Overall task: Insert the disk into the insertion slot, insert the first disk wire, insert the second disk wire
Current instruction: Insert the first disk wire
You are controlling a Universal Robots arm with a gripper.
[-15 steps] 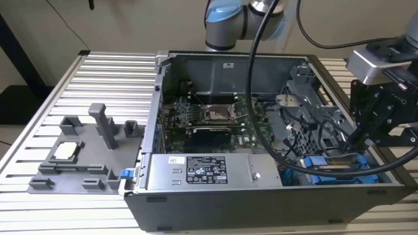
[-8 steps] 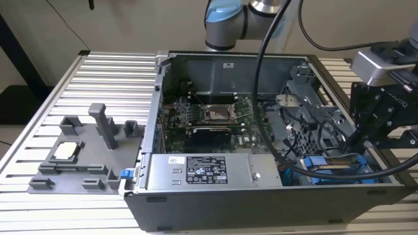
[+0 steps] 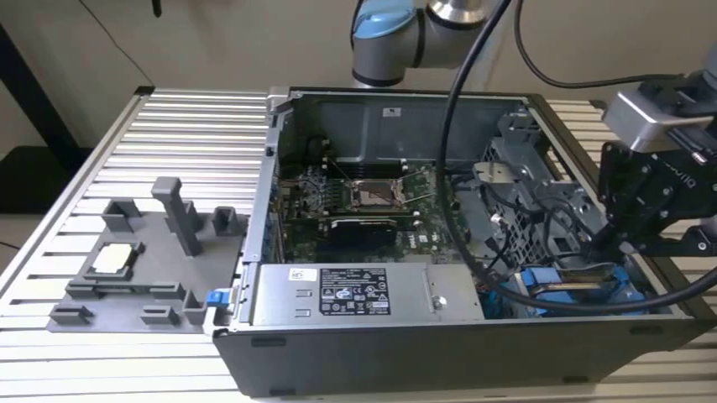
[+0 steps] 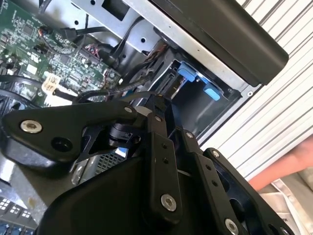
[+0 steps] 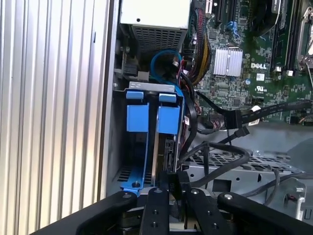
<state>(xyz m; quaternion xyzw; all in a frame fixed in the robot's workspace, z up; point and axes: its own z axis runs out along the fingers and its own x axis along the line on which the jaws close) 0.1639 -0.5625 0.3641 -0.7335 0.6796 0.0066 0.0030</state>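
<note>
Hovering low inside the case (image 3: 448,361): gripper (image 5: 175,180) right at the near end of the disk (image 5: 164,147), sitting edge-on in the insertion slot (image 5: 149,86), blue carrier tabs (image 5: 168,120) beyond. Pincer wide or narrow? Narrow.

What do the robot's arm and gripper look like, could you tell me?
The arm has silver-grey tubes and a light blue joint cap, with thick black cables trailing from it. The gripper is matte black, built of linked bars with silver screws.
</note>
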